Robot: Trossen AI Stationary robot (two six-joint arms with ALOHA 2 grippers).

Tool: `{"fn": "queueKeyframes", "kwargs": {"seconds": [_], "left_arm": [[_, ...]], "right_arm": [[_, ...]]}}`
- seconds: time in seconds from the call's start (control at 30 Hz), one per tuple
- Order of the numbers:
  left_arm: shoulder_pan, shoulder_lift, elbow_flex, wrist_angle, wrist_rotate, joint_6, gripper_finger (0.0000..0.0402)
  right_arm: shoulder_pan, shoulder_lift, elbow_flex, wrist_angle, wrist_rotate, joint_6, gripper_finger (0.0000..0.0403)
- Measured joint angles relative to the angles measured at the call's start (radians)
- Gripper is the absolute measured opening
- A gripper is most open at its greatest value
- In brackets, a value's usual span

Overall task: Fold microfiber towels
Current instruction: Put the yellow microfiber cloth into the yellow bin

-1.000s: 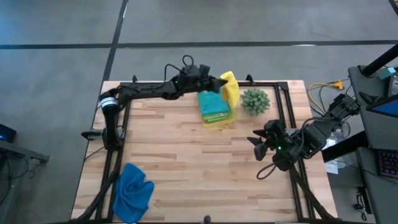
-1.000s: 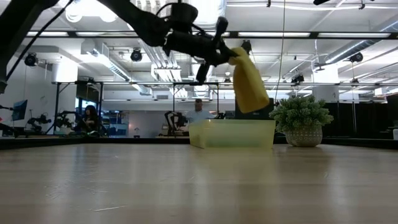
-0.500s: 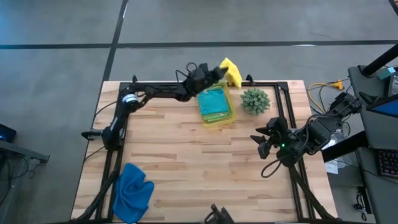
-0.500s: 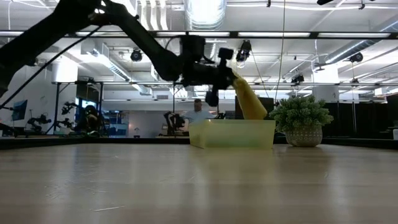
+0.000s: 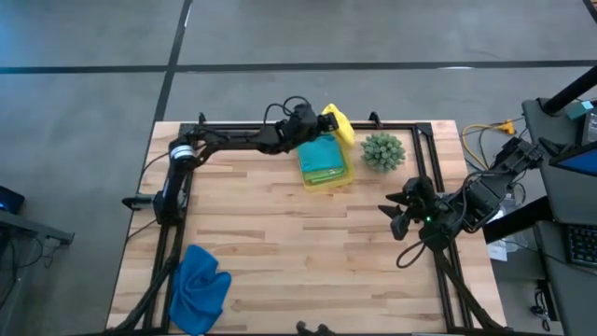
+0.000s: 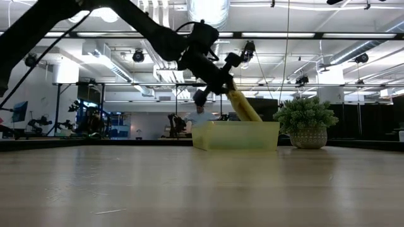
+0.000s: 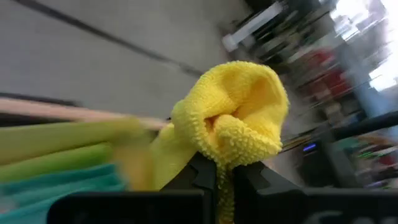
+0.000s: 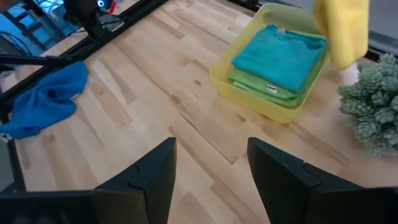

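My left gripper (image 5: pixel 323 119) is shut on the yellow towel (image 5: pixel 339 125) above the far right corner of the translucent yellow-green bin (image 5: pixel 347 174). The bin stands on the table at the far side and holds a folded teal towel (image 5: pixel 320 155) lying on a lime green one (image 8: pixel 261 85). A crumpled blue towel (image 5: pixel 199 287) lies on the table near the front left corner. My right gripper (image 5: pixel 395 211) hovers open at the table's right side and holds nothing. My left gripper pinches a bunched fold of the yellow towel (image 7: pixel 231 127) between its two fingers (image 7: pixel 205 176), several layers thick; the bunch bulges past the fingertips. The fingers come nearly level from the table's left. The towel hangs slanting below them, its lower end (image 6: pixel 247 113) behind the bin's wall.
A small spiky green plant (image 5: pixel 382 150) in a pot stands just right of the bin. Black frame rails (image 5: pixel 424 159) run along the table's far, left and right edges. Bare wood lies between the bin and the blue towel.
My left gripper has sunk toward the bin and rolled about its own line, keeping its hold. The yellow towel has come down with it: it hung free above the bin, and now its lower end is behind the bin's wall.
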Motion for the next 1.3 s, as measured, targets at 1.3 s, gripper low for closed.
{"fn": "queueKeyframes", "kwargs": {"seconds": [1.3], "left_arm": [[-0.041,-0.193,-0.001,-0.556,-0.274,0.05,0.0]], "right_arm": [[0.009,0.0,-0.021,0.005,0.019,-0.058,0.0192]]}}
